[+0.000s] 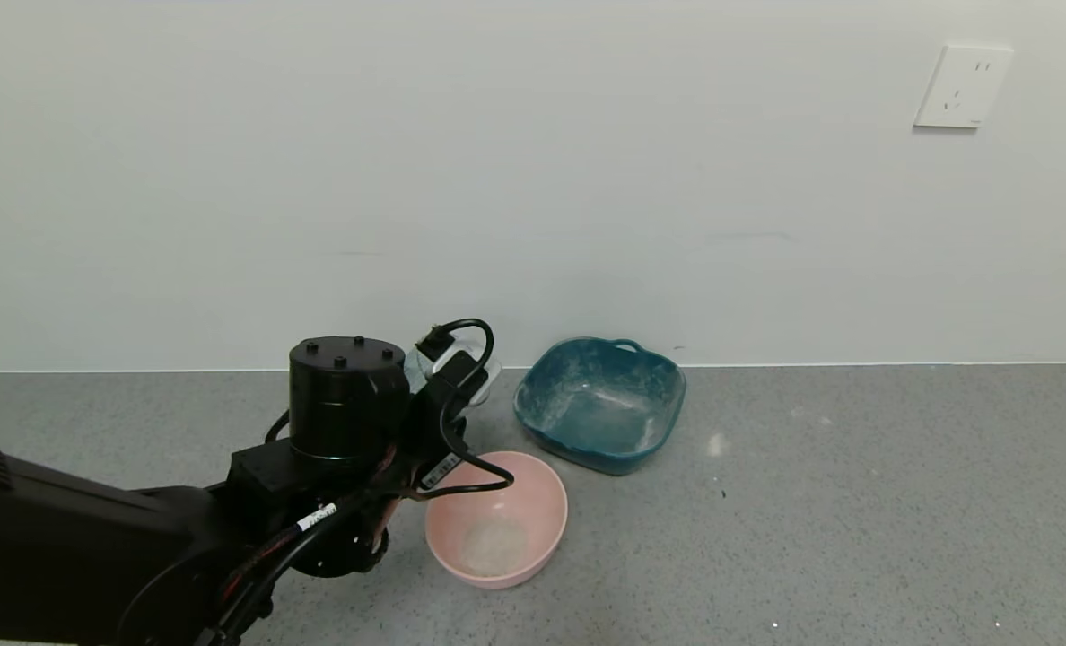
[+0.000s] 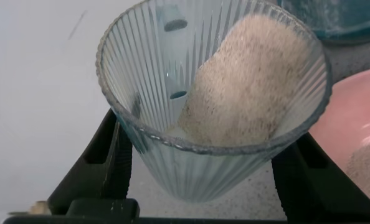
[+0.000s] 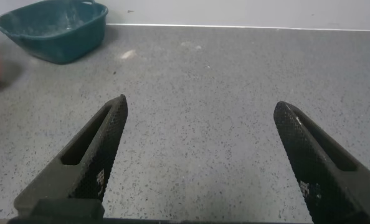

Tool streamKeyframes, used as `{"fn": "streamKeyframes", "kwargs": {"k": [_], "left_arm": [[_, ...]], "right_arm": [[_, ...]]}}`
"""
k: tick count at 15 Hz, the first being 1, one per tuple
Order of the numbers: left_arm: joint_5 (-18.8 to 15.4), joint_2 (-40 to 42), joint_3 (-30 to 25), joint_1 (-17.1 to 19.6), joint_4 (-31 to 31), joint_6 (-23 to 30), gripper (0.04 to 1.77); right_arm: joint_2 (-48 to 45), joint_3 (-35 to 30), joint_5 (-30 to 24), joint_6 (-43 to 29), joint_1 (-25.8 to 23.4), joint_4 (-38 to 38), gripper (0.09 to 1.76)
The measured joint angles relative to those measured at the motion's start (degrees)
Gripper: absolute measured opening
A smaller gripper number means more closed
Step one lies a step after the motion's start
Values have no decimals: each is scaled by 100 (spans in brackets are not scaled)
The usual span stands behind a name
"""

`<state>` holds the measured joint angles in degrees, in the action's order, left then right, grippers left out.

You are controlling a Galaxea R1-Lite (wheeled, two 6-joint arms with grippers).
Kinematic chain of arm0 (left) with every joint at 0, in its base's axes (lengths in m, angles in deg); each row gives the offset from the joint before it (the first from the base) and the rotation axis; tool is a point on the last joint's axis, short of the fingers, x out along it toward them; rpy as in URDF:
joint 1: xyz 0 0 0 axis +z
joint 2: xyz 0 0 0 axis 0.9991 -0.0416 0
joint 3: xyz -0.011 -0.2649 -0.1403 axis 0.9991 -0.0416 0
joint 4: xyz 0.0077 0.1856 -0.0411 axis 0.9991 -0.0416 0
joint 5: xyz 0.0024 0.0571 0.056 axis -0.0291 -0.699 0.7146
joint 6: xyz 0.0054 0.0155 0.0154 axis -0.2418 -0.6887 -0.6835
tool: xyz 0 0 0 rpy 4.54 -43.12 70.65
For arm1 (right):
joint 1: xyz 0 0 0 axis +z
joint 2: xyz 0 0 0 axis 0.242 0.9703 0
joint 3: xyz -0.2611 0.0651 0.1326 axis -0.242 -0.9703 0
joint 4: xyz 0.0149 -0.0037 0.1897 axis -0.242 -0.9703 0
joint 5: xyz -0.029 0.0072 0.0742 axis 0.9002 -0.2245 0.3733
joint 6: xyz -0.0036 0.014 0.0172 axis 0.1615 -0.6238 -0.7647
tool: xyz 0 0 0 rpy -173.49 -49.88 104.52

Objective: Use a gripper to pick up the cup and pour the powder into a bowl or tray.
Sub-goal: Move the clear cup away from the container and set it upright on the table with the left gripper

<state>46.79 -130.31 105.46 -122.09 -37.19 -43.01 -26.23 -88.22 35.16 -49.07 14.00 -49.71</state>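
Fingers (image 2: 104, 165) of left gripper (image 1: 457, 377) clamped on ribbed cup (image 2: 213, 93), centre frame, tilted, powder (image 2: 247, 87) heaped toward rim. Pink bowl (image 1: 546, 502) lower centre, off to one side: risk of spilling onto counter (image 1: 856, 502). Right gripper (image 3: 200, 155) spread wide, idle.

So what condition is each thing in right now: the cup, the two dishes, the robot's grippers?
Cup: held, tilted, powder still inside.
Left gripper: shut on the cup, beside the pink bowl.
Pink bowl: upright, a small powder patch on its bottom.
Teal dish: upright, dusted with whitish residue.
Right gripper: open, holding nothing, over bare counter.
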Motion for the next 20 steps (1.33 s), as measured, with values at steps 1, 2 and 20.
{"fn": "streamKeyframes", "kwargs": {"k": [1,2,20], "left_arm": [[-236,22,5,124,7,312,129],[-455,61,0,239,32,642,129],[-2817,-1020,-581,2026,2348,2705,128]], "right_arm": [[0,0,0,0,0,2,171],[0,0,2,2,0,2,171],[0,0,0,0,-2,2,171]]}}
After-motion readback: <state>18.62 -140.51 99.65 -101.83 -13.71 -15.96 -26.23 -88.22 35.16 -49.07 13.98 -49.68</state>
